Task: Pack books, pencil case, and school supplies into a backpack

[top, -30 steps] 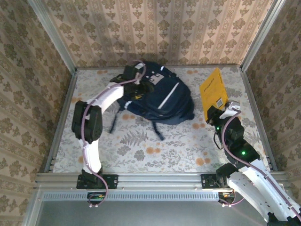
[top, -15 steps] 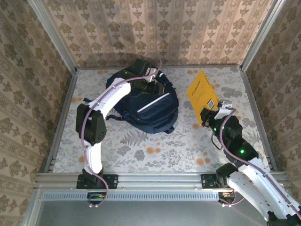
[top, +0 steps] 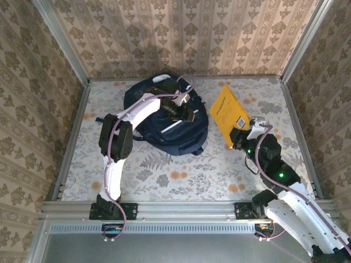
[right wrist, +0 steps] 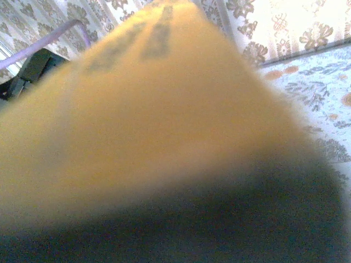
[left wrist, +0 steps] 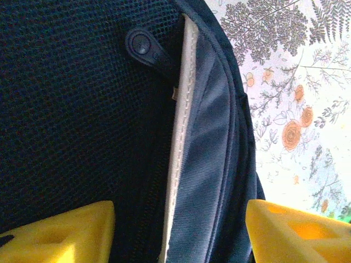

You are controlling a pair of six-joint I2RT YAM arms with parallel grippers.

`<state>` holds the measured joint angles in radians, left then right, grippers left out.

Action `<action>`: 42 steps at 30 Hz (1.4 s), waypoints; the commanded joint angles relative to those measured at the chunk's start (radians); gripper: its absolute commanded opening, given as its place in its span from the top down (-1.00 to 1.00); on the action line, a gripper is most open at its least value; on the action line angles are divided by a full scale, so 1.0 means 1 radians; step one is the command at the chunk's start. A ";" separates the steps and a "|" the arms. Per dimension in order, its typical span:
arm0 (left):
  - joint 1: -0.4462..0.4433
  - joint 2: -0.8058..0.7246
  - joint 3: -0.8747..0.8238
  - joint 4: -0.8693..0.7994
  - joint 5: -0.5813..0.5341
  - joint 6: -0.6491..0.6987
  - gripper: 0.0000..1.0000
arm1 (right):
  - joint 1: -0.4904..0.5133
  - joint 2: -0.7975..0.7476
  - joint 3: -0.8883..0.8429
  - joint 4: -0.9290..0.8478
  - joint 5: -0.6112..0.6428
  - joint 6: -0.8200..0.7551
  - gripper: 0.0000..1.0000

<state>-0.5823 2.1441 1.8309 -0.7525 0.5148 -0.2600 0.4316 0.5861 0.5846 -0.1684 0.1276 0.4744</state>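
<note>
The navy backpack (top: 143, 99) lies bunched at the back middle of the table. My left gripper (top: 184, 112) hangs over its right side. In the left wrist view its yellow fingers (left wrist: 60, 233) stand wide apart, open, with the backpack's mesh (left wrist: 82, 109), white stripe (left wrist: 184, 126) and blue fabric between them. My right gripper (top: 242, 137) is shut on the lower corner of the yellow book (top: 226, 112), which it holds tilted in the air just right of the backpack. That book (right wrist: 164, 120) is a close blur in the right wrist view. The pencil case and school supplies are out of view.
The floral table (top: 181, 175) is walled by papered panels on three sides, with metal rails along its edges. Open table lies in front of the backpack and at the right behind the book. Dark straps (top: 189, 149) trail from the backpack's left side.
The backpack has been bunched up and shifted left. My left gripper swung right across its top and its jaws narrowed a little. My right gripper carried the yellow book left, closer to the backpack.
</note>
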 commanded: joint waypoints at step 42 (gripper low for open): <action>0.107 -0.281 0.338 -0.145 0.068 -0.027 1.00 | -0.005 -0.116 -0.027 -0.024 0.178 0.144 1.00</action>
<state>-0.5125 1.9575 2.1166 -0.9398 0.4683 -0.2462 0.4297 0.4850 0.5373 -0.2810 0.3004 0.5682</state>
